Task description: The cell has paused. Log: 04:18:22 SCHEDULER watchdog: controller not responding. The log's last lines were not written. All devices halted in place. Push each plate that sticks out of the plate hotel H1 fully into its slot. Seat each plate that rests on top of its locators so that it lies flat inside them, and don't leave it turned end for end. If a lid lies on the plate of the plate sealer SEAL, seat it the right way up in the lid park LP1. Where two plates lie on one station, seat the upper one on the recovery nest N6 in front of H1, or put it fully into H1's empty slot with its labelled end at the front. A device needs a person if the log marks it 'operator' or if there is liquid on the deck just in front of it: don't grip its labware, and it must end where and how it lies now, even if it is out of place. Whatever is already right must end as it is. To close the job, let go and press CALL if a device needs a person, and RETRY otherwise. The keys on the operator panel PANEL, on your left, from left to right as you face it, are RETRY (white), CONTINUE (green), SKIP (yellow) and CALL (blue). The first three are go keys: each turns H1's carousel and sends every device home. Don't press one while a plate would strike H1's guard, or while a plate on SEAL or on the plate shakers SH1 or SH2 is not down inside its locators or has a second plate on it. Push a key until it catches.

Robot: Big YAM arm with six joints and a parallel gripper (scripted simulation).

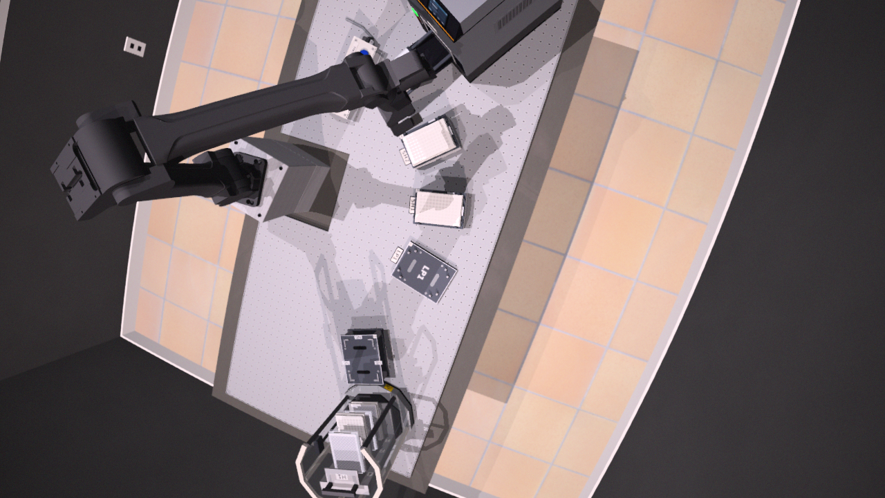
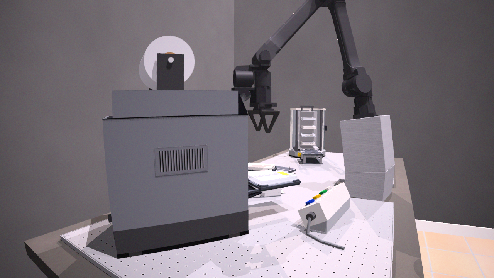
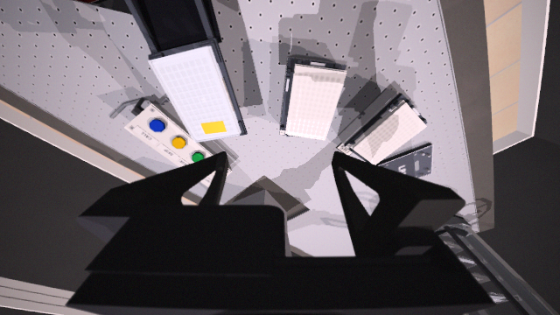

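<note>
My gripper (image 2: 264, 121) is open and empty, high above the deck beside the plate sealer SEAL (image 2: 176, 165); it also shows in the wrist view (image 3: 280, 175) and in the top view (image 1: 402, 120). Below it, a white plate with a yellow label (image 3: 194, 92) lies on SEAL's tray. A second plate (image 3: 312, 101) lies on a shaker, and a third plate (image 3: 387, 129) on the shaker beyond. The lid park LP1 (image 1: 424, 271) is bare. The recovery nest N6 (image 1: 365, 355) is bare. The plate hotel H1 (image 1: 352, 439) holds plates. PANEL (image 2: 324, 207) shows its blue key (image 3: 157, 125), yellow key (image 3: 178, 142) and green key (image 3: 198, 157).
The arm's grey pedestal (image 2: 367, 157) stands right of PANEL. A cable (image 2: 322, 240) runs from PANEL's end across the deck. SEAL's film roll (image 2: 169, 67) rises above its housing. In the top view the arm covers most of PANEL.
</note>
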